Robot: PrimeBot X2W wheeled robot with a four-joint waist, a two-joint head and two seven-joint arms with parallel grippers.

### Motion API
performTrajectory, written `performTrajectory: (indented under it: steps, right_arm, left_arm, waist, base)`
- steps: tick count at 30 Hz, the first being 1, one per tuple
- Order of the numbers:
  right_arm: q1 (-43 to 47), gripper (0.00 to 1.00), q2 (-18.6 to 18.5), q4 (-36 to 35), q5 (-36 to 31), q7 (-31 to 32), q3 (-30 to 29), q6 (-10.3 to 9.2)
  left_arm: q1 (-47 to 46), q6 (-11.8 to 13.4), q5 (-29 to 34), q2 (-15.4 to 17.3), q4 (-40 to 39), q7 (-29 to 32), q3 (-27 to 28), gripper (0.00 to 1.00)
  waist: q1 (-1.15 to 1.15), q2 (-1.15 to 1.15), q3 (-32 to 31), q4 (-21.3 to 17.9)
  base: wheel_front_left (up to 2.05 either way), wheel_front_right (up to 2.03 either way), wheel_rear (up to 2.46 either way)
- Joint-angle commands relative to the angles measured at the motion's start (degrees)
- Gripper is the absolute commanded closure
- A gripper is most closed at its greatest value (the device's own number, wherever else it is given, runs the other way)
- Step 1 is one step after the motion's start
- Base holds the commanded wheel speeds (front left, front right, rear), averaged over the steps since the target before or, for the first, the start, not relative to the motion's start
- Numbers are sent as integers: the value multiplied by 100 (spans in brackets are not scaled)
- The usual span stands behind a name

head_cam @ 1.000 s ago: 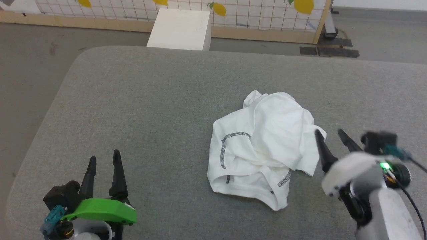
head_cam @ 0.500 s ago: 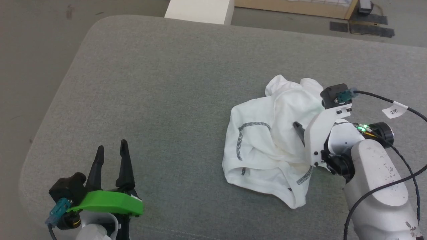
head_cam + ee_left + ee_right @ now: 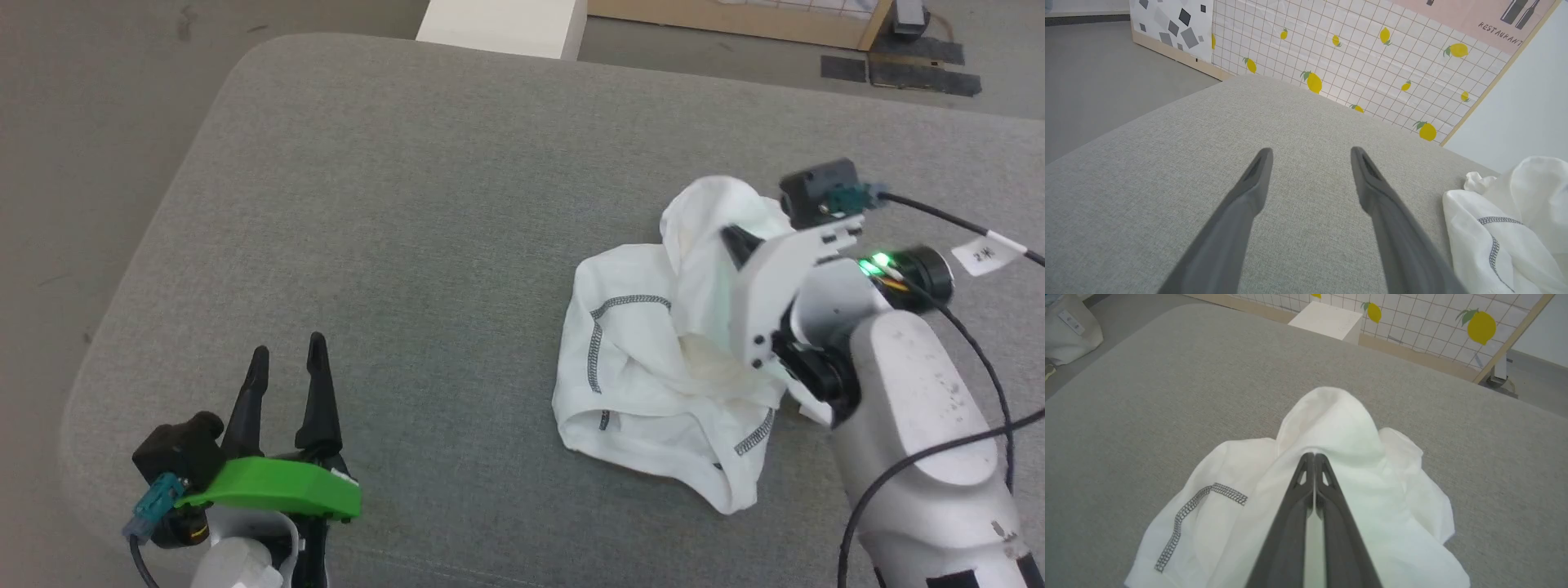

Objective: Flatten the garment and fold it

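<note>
The garment (image 3: 645,359), a crumpled white T-shirt with dark zigzag seams, lies right of centre on the grey padded surface (image 3: 408,204). My right gripper (image 3: 731,237) is over its upper part, shut on a fold of the fabric that rises in a peak. In the right wrist view the two fingers meet at the right gripper (image 3: 1314,455), and the garment (image 3: 1347,428) bunches around their tips. My left gripper (image 3: 286,359) stands open at the lower left, well clear of the cloth. Nothing lies between the fingers of the left gripper (image 3: 1310,153), and the garment (image 3: 1494,228) shows at the right edge.
A rigid white box (image 3: 502,24) stands on the floor beyond the surface's far edge. A lemon-patterned panel (image 3: 1372,53) runs behind it, with dark mats (image 3: 898,73) on the floor to the far right. A pale bag (image 3: 1069,326) sits off the surface's left side.
The head camera has tilted down. My right gripper has moved from beside the garment onto it, has shut, and a peak of fabric has risen with it. The left gripper stays open in place.
</note>
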Motion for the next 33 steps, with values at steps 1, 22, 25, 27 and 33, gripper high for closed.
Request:
performTrajectory:
  steps: [1,22,25,27,33]
  right_arm:
    - [-160,100,19,-86,88,-76,164,-8]
    - [-1126,0,73,175,2851,-1009,4775,-8]
    - [-1234,0,73,304,2983,-1317,4701,-8]
    - [-1285,0,74,404,2978,-1628,4447,-8]
    - [-1218,0,74,810,2353,-2611,3076,-8]
  left_arm:
    - [-113,-34,1,-29,15,-21,8,0]
    - [-280,-65,-304,-46,210,-22,-138,0]
    - [-255,-52,-302,-46,241,-22,-119,0]
    - [-226,-47,-278,-46,256,-22,-94,0]
    - [-128,-61,-158,-46,250,-22,-14,0]
  waist:
    - [0,0,12,46]
    - [0,0,323,454]
    - [0,0,264,411]
    - [0,0,194,346]
    - [0,0,-42,26]
  base:
    - [0,0,0]
    - [0,0,0]
    - [0,0,0]
    - [0,0,0]
    - [0,0,0]
